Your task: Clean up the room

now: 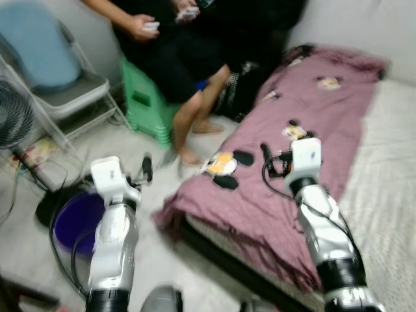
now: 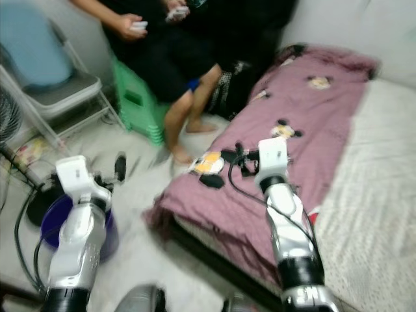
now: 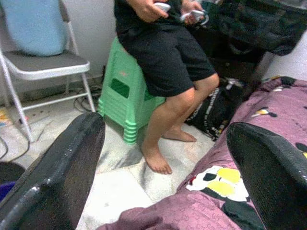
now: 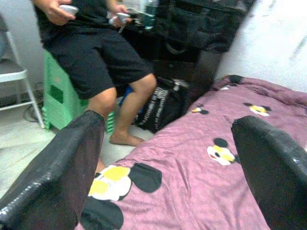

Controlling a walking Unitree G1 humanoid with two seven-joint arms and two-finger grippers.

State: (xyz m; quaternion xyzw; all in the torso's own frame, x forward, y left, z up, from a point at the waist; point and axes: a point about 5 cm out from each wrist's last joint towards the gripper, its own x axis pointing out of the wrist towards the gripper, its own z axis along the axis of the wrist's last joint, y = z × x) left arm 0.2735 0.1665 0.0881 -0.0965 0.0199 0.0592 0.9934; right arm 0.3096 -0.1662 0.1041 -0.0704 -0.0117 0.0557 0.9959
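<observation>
A purple blanket (image 1: 305, 123) printed with cartoon mice is being shown spread over the bed (image 1: 390, 175), running from the upper right of the head view down to a bunched corner hanging off the edge near the centre. The right gripper (image 4: 168, 163) is being held spread wide above it, pinching nothing. The left gripper (image 3: 163, 167) is likewise being held spread and empty, over the floor in the lower left beside a blue bucket (image 1: 75, 221). The blanket is judged soft, light and limp; it is best pinched at the hanging corner, where the folds are offering bulk.
</observation>
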